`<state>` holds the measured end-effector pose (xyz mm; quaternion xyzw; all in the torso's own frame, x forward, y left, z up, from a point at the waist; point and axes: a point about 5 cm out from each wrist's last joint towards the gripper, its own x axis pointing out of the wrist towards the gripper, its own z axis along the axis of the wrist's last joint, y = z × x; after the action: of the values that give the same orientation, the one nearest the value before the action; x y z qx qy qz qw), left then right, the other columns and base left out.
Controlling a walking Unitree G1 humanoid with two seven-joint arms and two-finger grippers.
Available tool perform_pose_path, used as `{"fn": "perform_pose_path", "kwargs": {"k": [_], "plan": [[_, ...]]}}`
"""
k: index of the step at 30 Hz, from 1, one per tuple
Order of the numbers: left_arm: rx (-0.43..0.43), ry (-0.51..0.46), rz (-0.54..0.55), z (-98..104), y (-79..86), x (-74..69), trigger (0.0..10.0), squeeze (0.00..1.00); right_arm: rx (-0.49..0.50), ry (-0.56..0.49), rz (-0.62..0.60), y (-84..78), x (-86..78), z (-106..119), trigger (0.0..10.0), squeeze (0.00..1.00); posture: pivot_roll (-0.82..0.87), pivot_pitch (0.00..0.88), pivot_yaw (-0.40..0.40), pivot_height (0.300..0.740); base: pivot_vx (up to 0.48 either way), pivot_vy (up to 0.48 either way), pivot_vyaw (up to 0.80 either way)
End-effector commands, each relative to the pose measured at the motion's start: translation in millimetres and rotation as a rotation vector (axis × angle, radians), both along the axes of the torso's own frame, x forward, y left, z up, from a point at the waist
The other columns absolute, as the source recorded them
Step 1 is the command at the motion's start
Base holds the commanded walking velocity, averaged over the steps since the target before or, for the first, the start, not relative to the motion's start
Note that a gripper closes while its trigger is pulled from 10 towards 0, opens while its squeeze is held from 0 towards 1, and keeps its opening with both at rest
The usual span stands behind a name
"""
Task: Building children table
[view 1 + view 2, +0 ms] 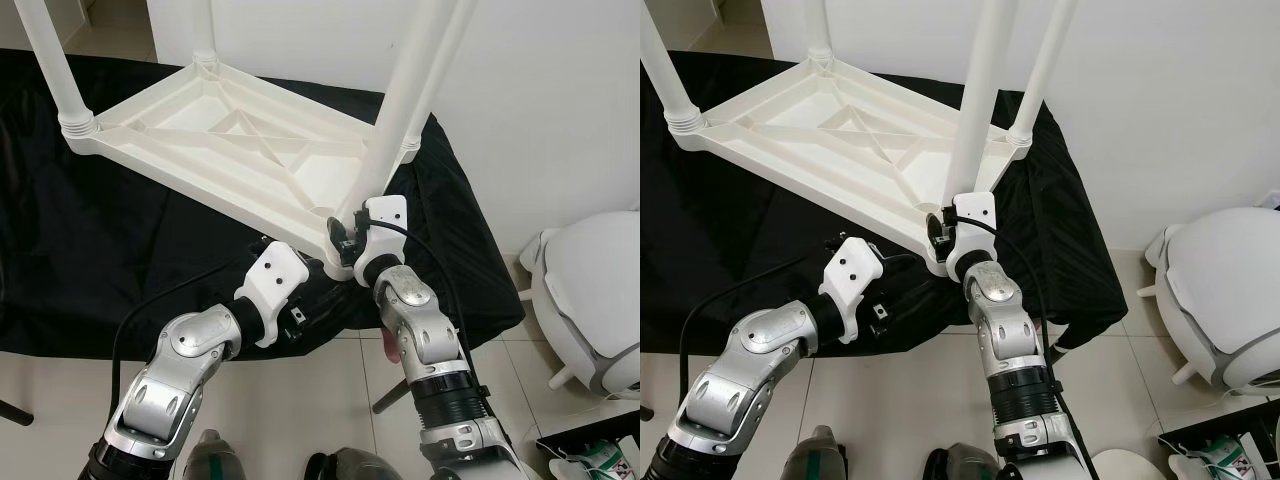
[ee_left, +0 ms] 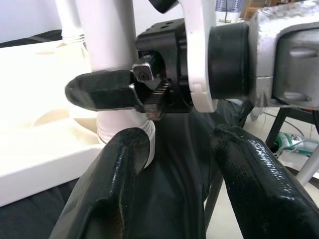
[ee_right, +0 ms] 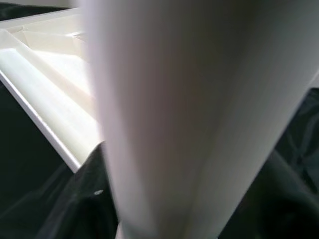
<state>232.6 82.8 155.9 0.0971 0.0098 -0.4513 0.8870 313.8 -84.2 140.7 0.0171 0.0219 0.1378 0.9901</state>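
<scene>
Fingers, right: I see my right gripper (image 1: pixel 345 238) clamped on the white table leg (image 1: pixel 395 130) just above its foot; one black finger (image 2: pixel 102 95) lies flat against the leg's side in the left wrist view.
Fingers, left: my left gripper (image 2: pixel 179 184) is spread apart, holding nothing; its two black fingertips (image 2: pixel 117 174) sit just below and beside the right fingers, close to the leg's foot.
Table leg: upright and a little tilted, its ribbed foot seated at the near corner of the upturned tabletop, right under the right fingers. It is a blurred white column in the right wrist view.
Tabletop: the white children table top (image 1: pixel 220 140) lies upside down, ribbed underside up, stretching away from both sets of fingers; three other legs (image 1: pixel 50 65) already stand in the far and side corners.
Bench: a black cloth (image 1: pixel 90 250) covers it, under the tabletop and beneath my left fingers.
Floor: pale tiles (image 1: pixel 330 400) beneath my arms; a white rounded object (image 1: pixel 590 300) sits well off to the right of the right fingers.
</scene>
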Motion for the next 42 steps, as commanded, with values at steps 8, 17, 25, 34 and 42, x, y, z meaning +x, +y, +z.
{"fn": "perform_pose_path", "kwargs": {"k": [8, 17, 25, 34, 42], "plan": [[0.002, -0.004, 0.073, -3.5, 0.7, 3.1, 10.0, 0.0, 0.031, -0.01, 0.11, -14.5, 3.7, 9.7, 10.0, 1.0, 0.07, 0.0, -0.141, 0.74, 0.0, 0.0, 0.0], [0.0, -0.001, 0.066, -3.5, 0.3, 2.0, 10.0, 0.0, -0.074, -0.052, 0.445, -29.5, -2.7, 13.2, 10.0, 0.0, 0.05, 0.0, -0.131, 0.74, 0.0, 0.0, 0.0], [0.0, 0.004, 0.05, -2.4, -0.2, 3.3, 10.0, 0.0, -0.163, -0.044, 0.708, -45.7, 2.6, 7.8, 10.0, 0.0, 0.05, 0.013, -0.118, 0.74, 0.0, 0.0, 0.0], [0.002, 0.004, 0.049, -0.8, 0.8, 3.6, 10.0, 0.0, -0.182, -0.027, 0.793, -34.8, 19.4, 0.0, 10.0, 0.0, 0.06, 0.029, -0.108, 0.74, 0.0, 0.0, 0.0], [-0.002, 0.005, 0.049, 0.1, -0.2, 2.5, 10.0, 0.0, -0.145, -0.044, 0.736, -27.0, 30.4, 0.0, 10.0, 0.0, 0.06, 0.031, -0.105, 0.74, 0.0, 0.0, 0.0]]}}
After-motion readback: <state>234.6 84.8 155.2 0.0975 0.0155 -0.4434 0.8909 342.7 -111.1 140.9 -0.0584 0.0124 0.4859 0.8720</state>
